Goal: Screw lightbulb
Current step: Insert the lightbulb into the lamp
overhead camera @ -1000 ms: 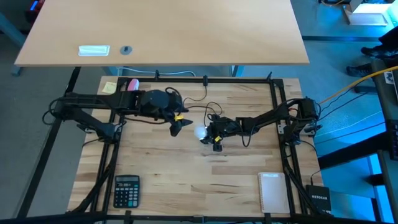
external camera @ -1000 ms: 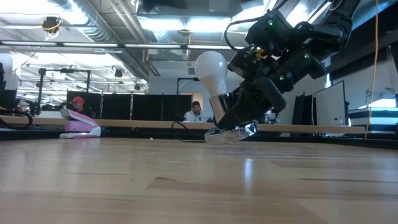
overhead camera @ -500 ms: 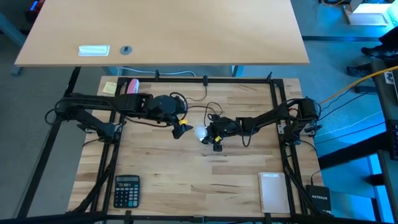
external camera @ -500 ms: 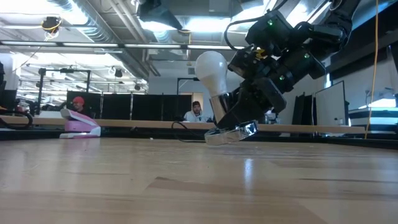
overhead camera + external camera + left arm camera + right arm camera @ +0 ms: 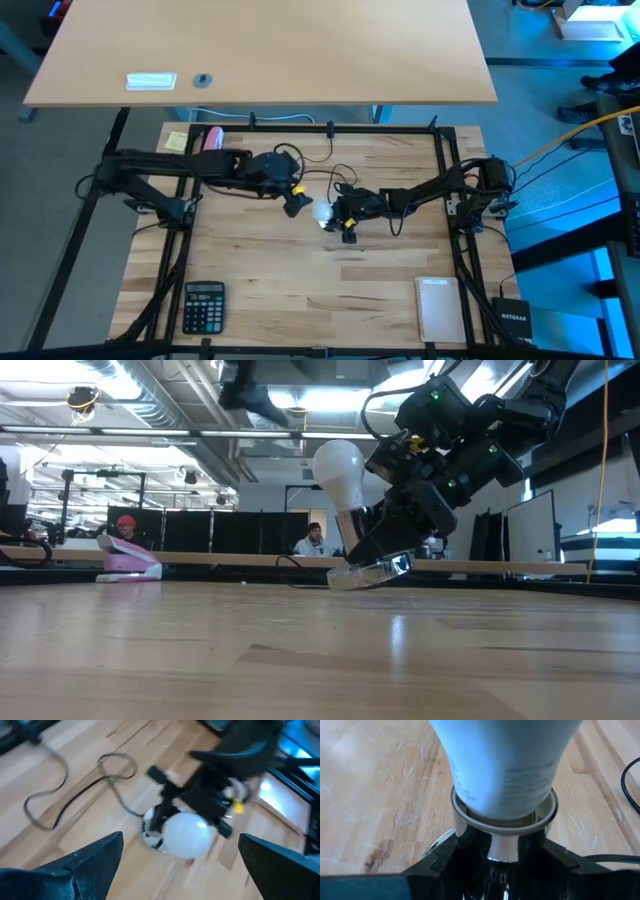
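Gripping the socket (image 5: 372,572) holding the lightbulb (image 5: 338,468), apparently, the right tool (image 5: 345,222) faces the open left tool (image 5: 296,203).

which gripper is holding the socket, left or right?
The right gripper clamps the socket with the lightbulb seated; the left gripper hovers open above.

Matt white lightbulb (image 5: 338,470), glossy metal socket (image 5: 372,573), scuffed pale wooden table (image 5: 300,290).

The wooden bench (image 5: 300,270) carried a calculator (image 5: 204,306) at its near left corner, a white notebook (image 5: 440,308) at its near right corner, a pink-and-white object (image 5: 209,137) by the far left corner, and a black cord (image 5: 335,178) mid-bench.
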`<state>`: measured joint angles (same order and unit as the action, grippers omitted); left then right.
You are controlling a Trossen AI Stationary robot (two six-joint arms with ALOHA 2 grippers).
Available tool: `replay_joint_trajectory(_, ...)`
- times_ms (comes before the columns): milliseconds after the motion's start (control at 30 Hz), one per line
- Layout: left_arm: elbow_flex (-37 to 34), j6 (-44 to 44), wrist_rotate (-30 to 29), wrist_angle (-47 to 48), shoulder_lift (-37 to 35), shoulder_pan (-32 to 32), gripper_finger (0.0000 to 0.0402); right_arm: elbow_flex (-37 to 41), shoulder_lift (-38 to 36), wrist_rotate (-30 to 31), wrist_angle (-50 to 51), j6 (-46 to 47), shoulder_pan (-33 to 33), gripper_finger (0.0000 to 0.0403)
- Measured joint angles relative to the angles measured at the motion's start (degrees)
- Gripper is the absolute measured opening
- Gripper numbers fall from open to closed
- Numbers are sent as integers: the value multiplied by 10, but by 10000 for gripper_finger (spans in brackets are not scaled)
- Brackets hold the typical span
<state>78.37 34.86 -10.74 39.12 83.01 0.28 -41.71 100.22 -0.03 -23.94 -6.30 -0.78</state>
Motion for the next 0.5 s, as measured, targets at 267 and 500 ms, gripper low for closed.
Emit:
replay_joint_trajectory(267,0,37,6,-2,56,13,383,-13,0,0,14,5,0,180)
replay_joint_trajectory(500,0,71,33,-24,89,12,382,-14,0,0,20,5,0,180)
